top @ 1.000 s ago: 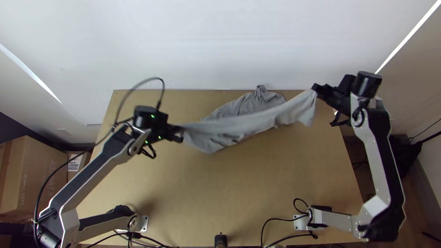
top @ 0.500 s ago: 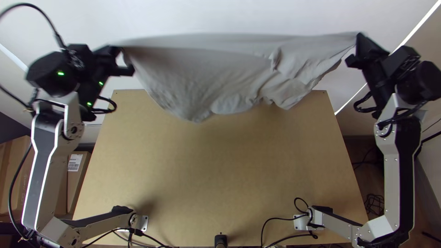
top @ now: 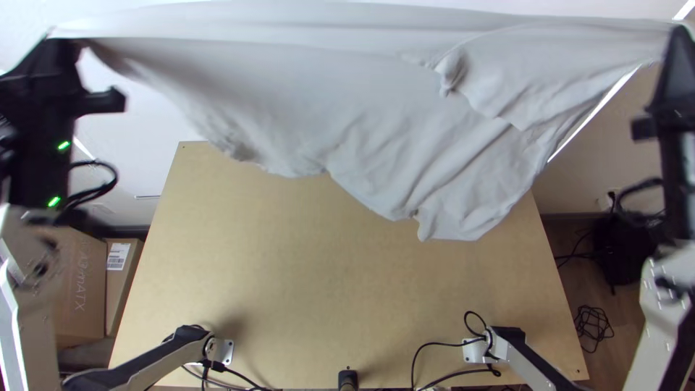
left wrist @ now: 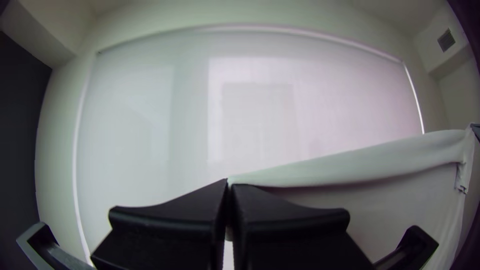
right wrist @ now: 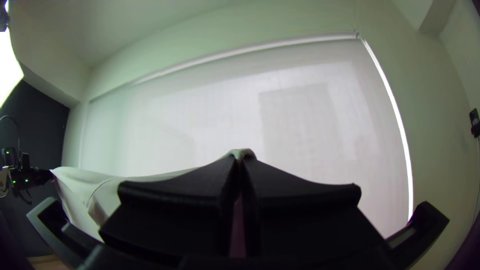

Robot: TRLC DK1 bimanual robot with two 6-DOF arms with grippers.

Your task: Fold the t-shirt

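High above the table's far part, my left gripper (top: pixel 66 42) and my right gripper (top: pixel 679 29) hold the grey t-shirt (top: pixel 311 101) stretched between them in the top view. Its upper edge is taut, and the rest hangs in loose folds with a bunched spot right of the middle. In the left wrist view, my left gripper (left wrist: pixel 229 185) is shut on an edge of the shirt (left wrist: pixel 370 162). My right gripper (right wrist: pixel 241 156) pinches another part of the shirt (right wrist: pixel 80 185), a bit of cloth standing up between its tips in the right wrist view.
Below the shirt lies the wooden table (top: pixel 326 289), with cables (top: pixel 441 347) near the right arm's base and a small black device (top: pixel 347 379) at the near edge. Cardboard boxes (top: pixel 79 282) stand left of the table, a black bag (top: pixel 622 246) right of it.
Both grippers have risen and spread apart with the shirt. First partly lying on the table, it came up off it and now hangs wide between them.
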